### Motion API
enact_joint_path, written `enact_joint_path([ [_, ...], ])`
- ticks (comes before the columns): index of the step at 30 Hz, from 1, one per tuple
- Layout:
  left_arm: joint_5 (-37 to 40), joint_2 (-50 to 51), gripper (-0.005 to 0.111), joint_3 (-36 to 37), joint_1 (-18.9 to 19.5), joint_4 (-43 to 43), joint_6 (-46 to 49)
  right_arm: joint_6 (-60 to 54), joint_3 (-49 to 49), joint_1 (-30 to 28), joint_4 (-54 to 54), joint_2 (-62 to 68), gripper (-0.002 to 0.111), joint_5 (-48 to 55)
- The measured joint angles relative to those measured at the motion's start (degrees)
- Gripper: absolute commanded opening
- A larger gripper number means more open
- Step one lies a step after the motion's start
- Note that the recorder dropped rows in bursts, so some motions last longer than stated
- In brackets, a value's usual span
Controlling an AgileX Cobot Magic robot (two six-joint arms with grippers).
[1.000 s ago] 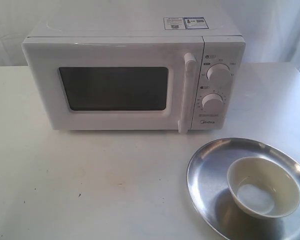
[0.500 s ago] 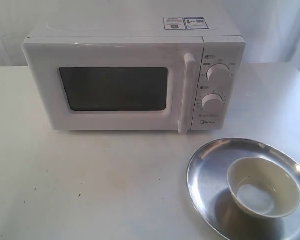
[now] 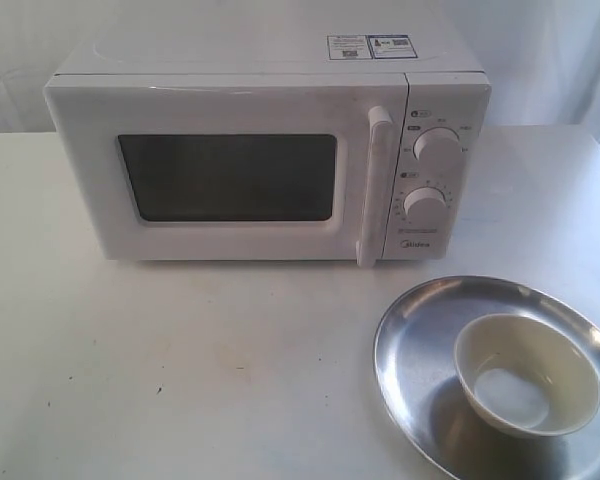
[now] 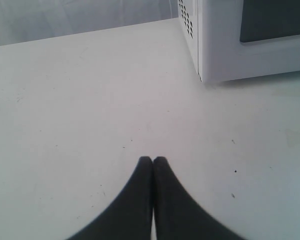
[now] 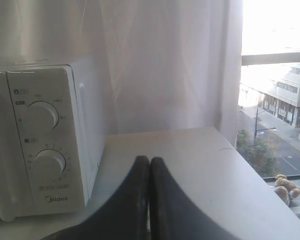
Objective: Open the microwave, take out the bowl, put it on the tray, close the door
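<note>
The white microwave (image 3: 270, 150) stands at the back of the table with its door (image 3: 230, 175) shut and the bar handle (image 3: 374, 185) upright. The cream-white bowl (image 3: 526, 373) sits upright on the steel tray (image 3: 420, 340) at the front right. Neither arm shows in the exterior view. My left gripper (image 4: 153, 160) is shut and empty over bare table, near the microwave's lower corner (image 4: 205, 60). My right gripper (image 5: 149, 160) is shut and empty, beside the microwave's knob panel (image 5: 42, 140).
A white curtain (image 5: 165, 65) hangs behind the table, with a window (image 5: 275, 100) to one side. The table's far edge (image 5: 250, 170) lies well beyond the right gripper. White tabletop (image 3: 180, 360) stretches in front of the microwave.
</note>
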Motion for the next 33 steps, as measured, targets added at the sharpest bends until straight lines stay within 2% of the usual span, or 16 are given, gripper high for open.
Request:
enact_joint_path([
  [4, 0.0, 0.0, 0.0, 0.0, 0.0, 0.0, 0.0, -2.6, 0.0, 0.0, 2.4, 0.0, 0.0, 1.9],
  [6, 0.0, 0.0, 0.0, 0.0, 0.0, 0.0, 0.0, -11.1, 0.0, 0.0, 11.0, 0.0, 0.0, 2.9],
  [12, 0.0, 0.0, 0.0, 0.0, 0.0, 0.0, 0.0, -63.1, 0.0, 0.0, 59.6, 0.0, 0.0, 8.2],
  [15, 0.0, 0.0, 0.0, 0.0, 0.0, 0.0, 0.0, -76.7, 0.0, 0.0, 72.4, 0.0, 0.0, 10.4],
  [33, 0.0, 0.0, 0.0, 0.0, 0.0, 0.0, 0.0, -94.7, 0.0, 0.0, 91.5, 0.0, 0.0, 10.5],
])
